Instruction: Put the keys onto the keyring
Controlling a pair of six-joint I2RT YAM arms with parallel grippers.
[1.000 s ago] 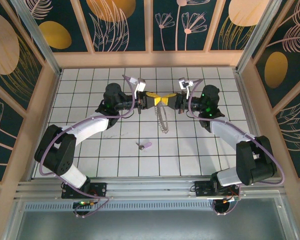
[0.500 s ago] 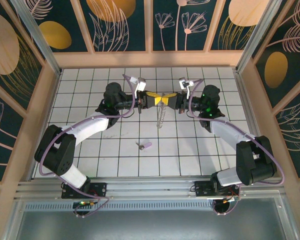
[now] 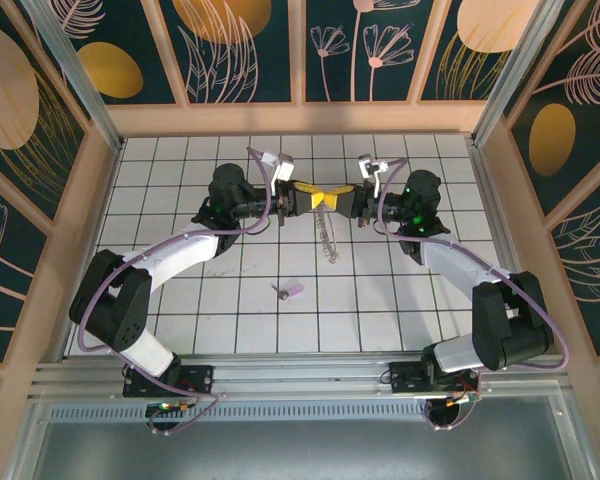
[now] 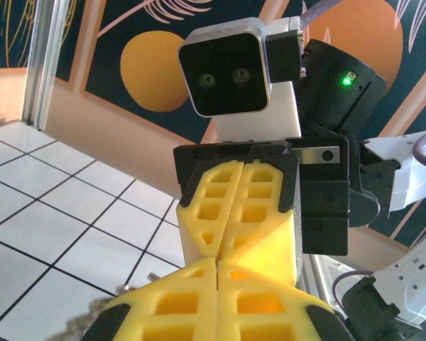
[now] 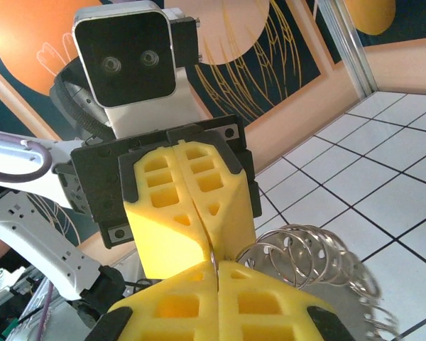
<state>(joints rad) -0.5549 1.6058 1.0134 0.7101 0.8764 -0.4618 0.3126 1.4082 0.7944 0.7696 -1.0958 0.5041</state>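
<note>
My left gripper [image 3: 316, 198] and right gripper [image 3: 330, 198] meet tip to tip above the far middle of the tiled floor, both with yellow fingers pressed shut. The keyring [image 3: 328, 238] hangs from that meeting point as a thin silvery bunch. In the right wrist view its thin wire is pinched at my right gripper [image 5: 214, 266], and overlapping silver loops of the keyring [image 5: 305, 256] spread to the right. In the left wrist view my left gripper [image 4: 218, 261] touches the opposite fingertips. The keys [image 3: 293, 291], one tiny lilac piece, lie on the floor nearer the bases, apart from both grippers.
White tiled floor [image 3: 180, 320] is walled by wooden panels on three sides. An aluminium rail [image 3: 300, 375] with both arm bases runs along the near edge. Purple cables loop along each arm.
The hanging keyring swung left and then back to the right. Both grippers stayed shut, tip to tip, in the same place. The lilac key has not moved.
</note>
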